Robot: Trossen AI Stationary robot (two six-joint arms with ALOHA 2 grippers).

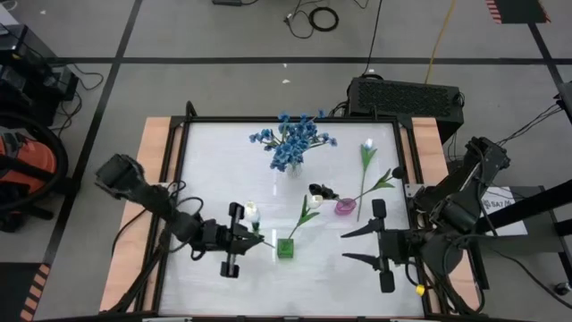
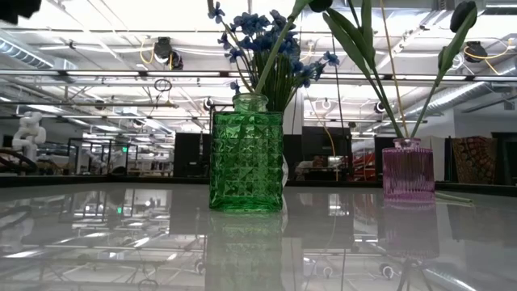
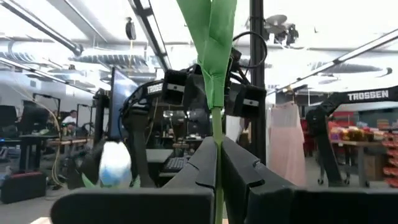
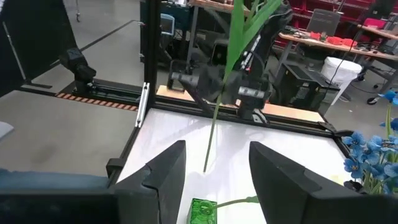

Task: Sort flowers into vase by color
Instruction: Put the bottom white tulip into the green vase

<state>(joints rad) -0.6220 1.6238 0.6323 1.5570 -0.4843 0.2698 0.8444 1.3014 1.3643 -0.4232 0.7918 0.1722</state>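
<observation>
Grey floor (image 1: 223, 36) with black tape lines, cables (image 1: 315, 18), ceiling lights (image 2: 121, 12)

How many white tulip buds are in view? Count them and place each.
3. One white bud sits beside the left hand; one tops the stem in the green vase; the other tops the tall stem by the pink vase. More may hide among the blue blossoms.

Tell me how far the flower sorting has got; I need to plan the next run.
Done: the blue blossoms stand together at the table's far side, and the pink vase holds stems. In hand: the left gripper is shut on a green stem, upright near the green vase. Left: setting that stem in a vase. The right gripper waits open and empty.
</observation>
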